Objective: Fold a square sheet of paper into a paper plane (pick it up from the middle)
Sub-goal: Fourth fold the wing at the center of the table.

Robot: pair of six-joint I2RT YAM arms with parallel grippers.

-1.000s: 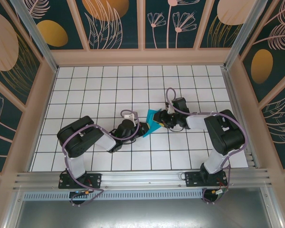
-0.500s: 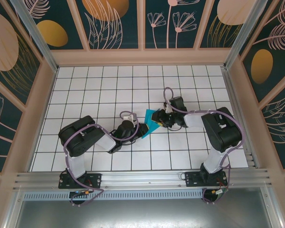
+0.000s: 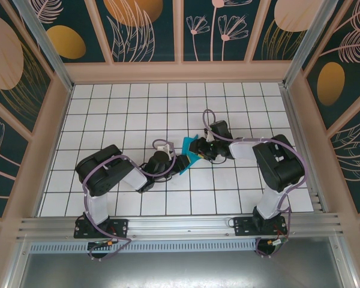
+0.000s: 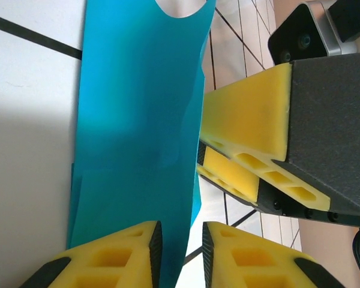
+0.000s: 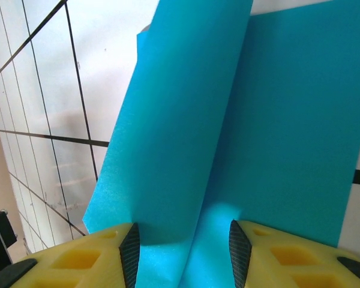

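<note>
In the middle of the table (image 3: pixel 108 108), between the two wrists, the sheet of paper (image 3: pixel 192 154) is lying on the tiles, partly folded into long teal layers. Compared with a second ago, the left claw (image 4: pixel 181 228) is being eased apart. A gap is now being shown between its yellow fingers (image 4: pixel 108 261), with the paper lying against one of them and clear of the other, so the sheet is being let go on that side. The right claw (image 5: pixel 183 231) is being kept half spread, with the paper running on beneath its fingers, so it is judged not to be pinching the paper. Its wrist is also being carried a little left and far, and the paper is being seen narrower from above. For the task, this is being read as a pressed crease being released, with a pointed dart not yet formed. The number of folds cannot be made out. The paper's ends are being cut off in both wrist views, and from above the fingertips are being hidden under the wrists.
</note>
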